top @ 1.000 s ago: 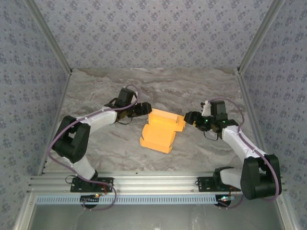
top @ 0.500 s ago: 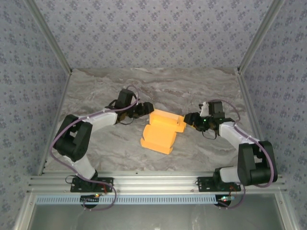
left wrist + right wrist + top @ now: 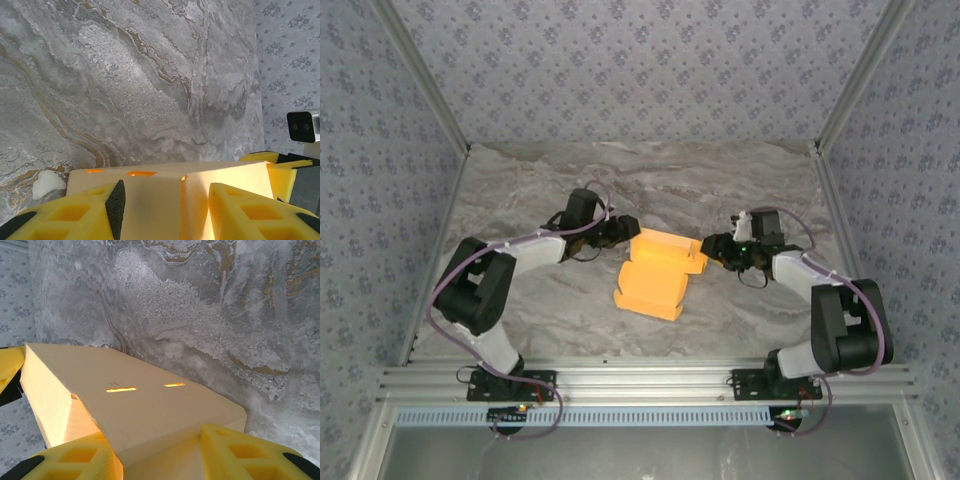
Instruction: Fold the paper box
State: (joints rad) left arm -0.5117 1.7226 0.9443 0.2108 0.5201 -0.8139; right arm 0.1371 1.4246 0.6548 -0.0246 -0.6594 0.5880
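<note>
Rail (image 3: 640,385): nearest item, running across the table's near edge, with both my arm bases bolted to it.
Box (image 3: 655,275): yellow-orange card, mid-table, partly folded. Its flat flaps lie toward the rail. Its raised far panel stands between my two grippers.
Left gripper (image 3: 620,228): at the far-left corner of the box, pointing right.
Left fingers (image 3: 116,205): yellow with black pads, set apart, one on each side of a creased stretch of the panel. Whether they pinch the card or only flank it, I cannot tell.
Right gripper (image 3: 710,247): at the far-right end of the box, pointing left toward the other gripper.
Right fingers (image 3: 235,450): set apart, with the near corner of the panel filling the space between them. Clamped or merely touching, I cannot tell.
Panel detail: two short slits, lit from behind, in the face seen by my right wrist.
Table (image 3: 520,180): grey marbled top, carrying the box.
Walls (image 3: 640,70): pale floral pattern, on the left, right and far sides.
</note>
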